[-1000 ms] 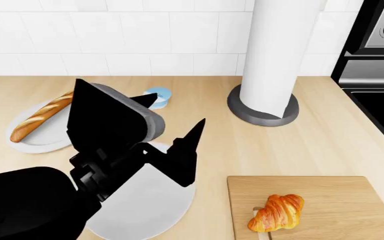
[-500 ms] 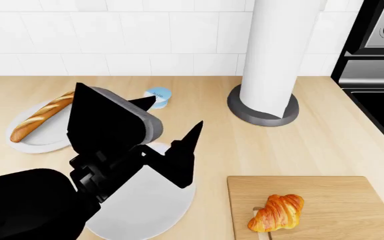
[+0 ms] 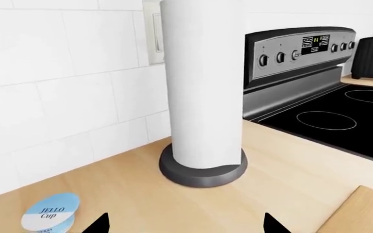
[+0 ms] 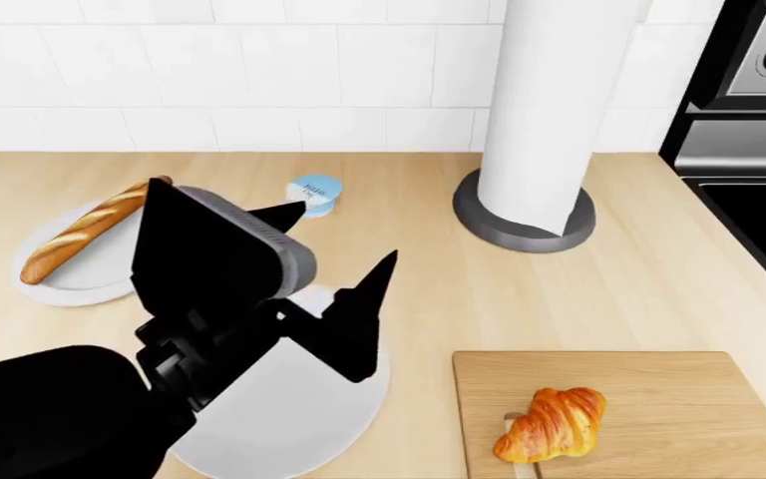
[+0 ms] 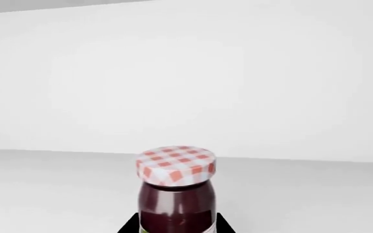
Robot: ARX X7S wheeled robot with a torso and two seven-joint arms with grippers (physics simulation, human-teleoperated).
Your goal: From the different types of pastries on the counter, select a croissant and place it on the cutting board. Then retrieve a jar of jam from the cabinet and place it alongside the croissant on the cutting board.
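The light beige wood-look counter (image 4: 649,289) fills most of the head view. A tall white paper towel roll on a dark grey round base (image 4: 539,120) stands around 1 o'clock. The rectangular light wooden cutting board (image 4: 676,399) lies at 5 o'clock, with the small golden-orange croissant (image 4: 553,425) already on its near left part. The black left gripper (image 4: 323,279) hovers over a round white plate (image 4: 290,419), jaws spread wide, holding nothing. A long golden-brown baguette (image 4: 87,230) lies on another white plate at 9 o'clock. The small blue-and-white cup (image 4: 314,193) is at 11. In the right wrist view, the jar of dark jam with a red-and-white checked lid (image 5: 175,194) stands upright on a white surface between the right gripper's fingertips (image 5: 129,224); can't tell if they're touching it.
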